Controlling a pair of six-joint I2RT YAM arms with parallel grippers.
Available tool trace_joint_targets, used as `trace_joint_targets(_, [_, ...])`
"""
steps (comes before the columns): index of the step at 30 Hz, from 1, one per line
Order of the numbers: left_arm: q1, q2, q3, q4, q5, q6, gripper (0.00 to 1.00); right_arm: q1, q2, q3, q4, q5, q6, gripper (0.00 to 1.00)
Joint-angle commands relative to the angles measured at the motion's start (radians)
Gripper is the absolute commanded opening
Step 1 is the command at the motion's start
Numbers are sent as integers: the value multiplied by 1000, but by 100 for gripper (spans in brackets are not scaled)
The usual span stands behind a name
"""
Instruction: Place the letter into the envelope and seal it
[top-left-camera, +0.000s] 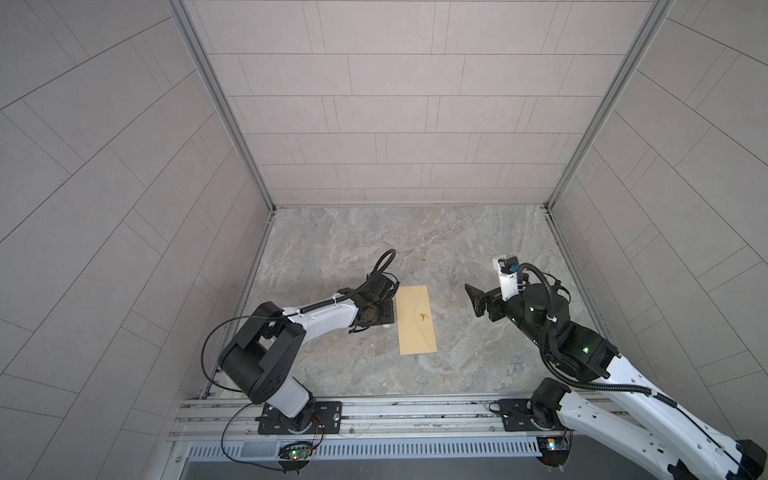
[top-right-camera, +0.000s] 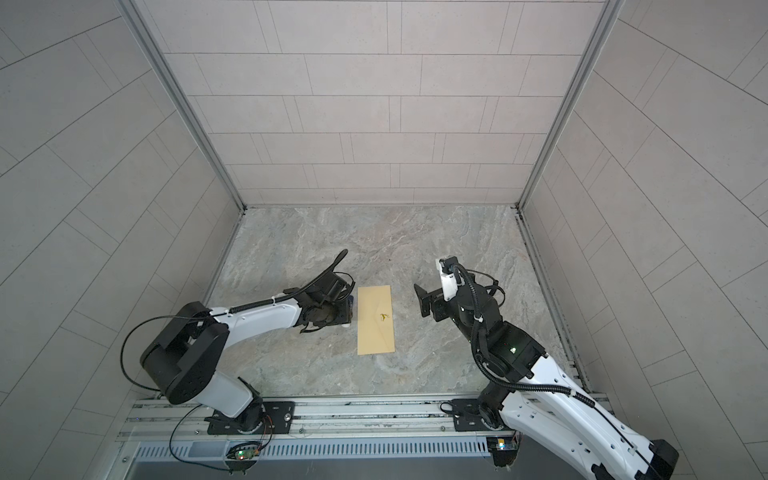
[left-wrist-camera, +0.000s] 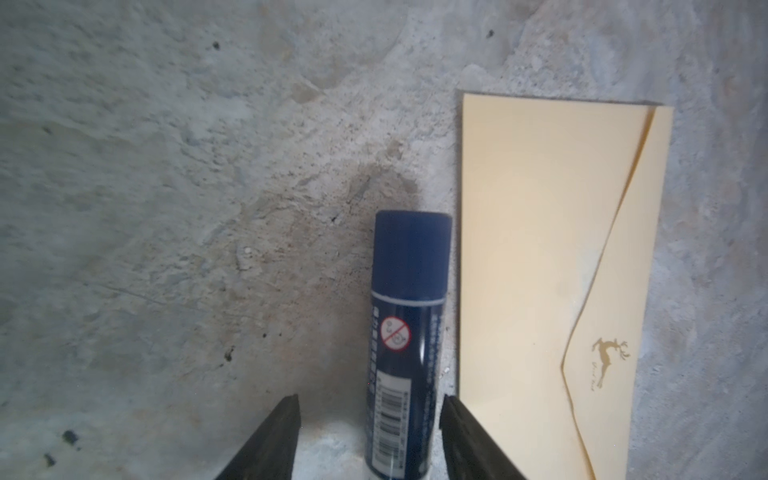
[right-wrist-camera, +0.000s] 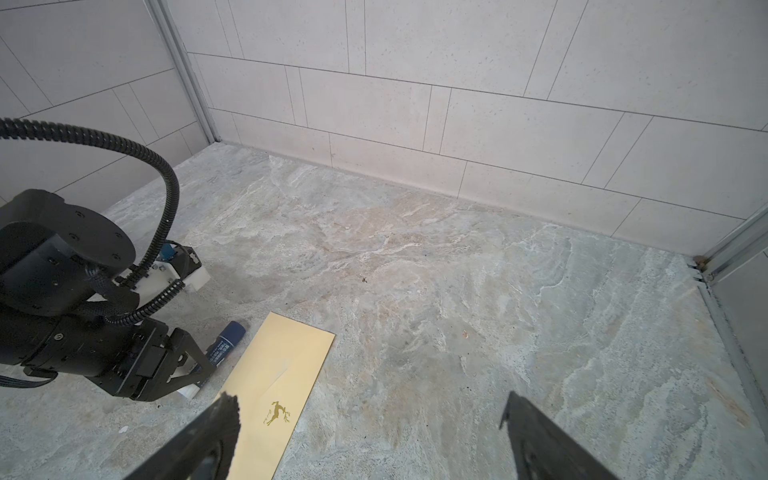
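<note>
The mustard-tan envelope (top-left-camera: 417, 319) (top-right-camera: 376, 320) (left-wrist-camera: 548, 270) (right-wrist-camera: 276, 374) lies flat mid-table, its pointed flap folded down and a small gold deer mark (left-wrist-camera: 609, 353) on it. The letter is out of view. A dark blue glue stick (left-wrist-camera: 407, 332) (right-wrist-camera: 226, 340) lies on the table along the envelope's left long edge. My left gripper (top-left-camera: 374, 307) (left-wrist-camera: 370, 401) points down over it, open, the stick between the fingers with a clear gap on one side. To the envelope's right my right gripper (top-left-camera: 476, 300) (top-right-camera: 423, 300) (right-wrist-camera: 369, 409) hovers wide open and empty.
Tiled walls (top-left-camera: 395, 124) close in the marbled table (top-left-camera: 415, 241) at the back and on both sides. A metal rail (top-left-camera: 395, 411) with both arm bases runs along the front edge.
</note>
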Motion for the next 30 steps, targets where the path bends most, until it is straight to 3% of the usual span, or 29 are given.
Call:
trace_joint_targets(1, [4,-55,-6,18,7,-9,63,-7,-8,-9,8,-1,15,99])
trace_joint_targets(5, [6,-157,35,-20,-43,43,70,-18,-8,-22,33,10,21,100])
trace_joint_targets(7, [5,-243,58,-47,-132,82,80,-28,-5,-33,55,29,25,99])
trace_joint_targets(11, [5,-433,50,-21,-346,247,87,-92,10,-61,106,63,41,99])
trace_joint_targets(13, [5,-535,-11,55,-492,308,91,-155,24,-80,141,59,72,99])
trace_joint_targets(18, [9,-743,-280,446,-776,570,92,-359,89,-180,266,45,147,99])
trace_joint_targets(20, [20,-760,-370,611,-886,642,92,-439,130,-222,325,38,169,99])
trace_joint_targets(24, [82,-701,-511,933,-960,800,92,-552,214,-273,410,49,178,99])
trace_joint_targets(30, [192,-537,-611,1196,-951,861,92,-572,277,-368,598,192,92,100])
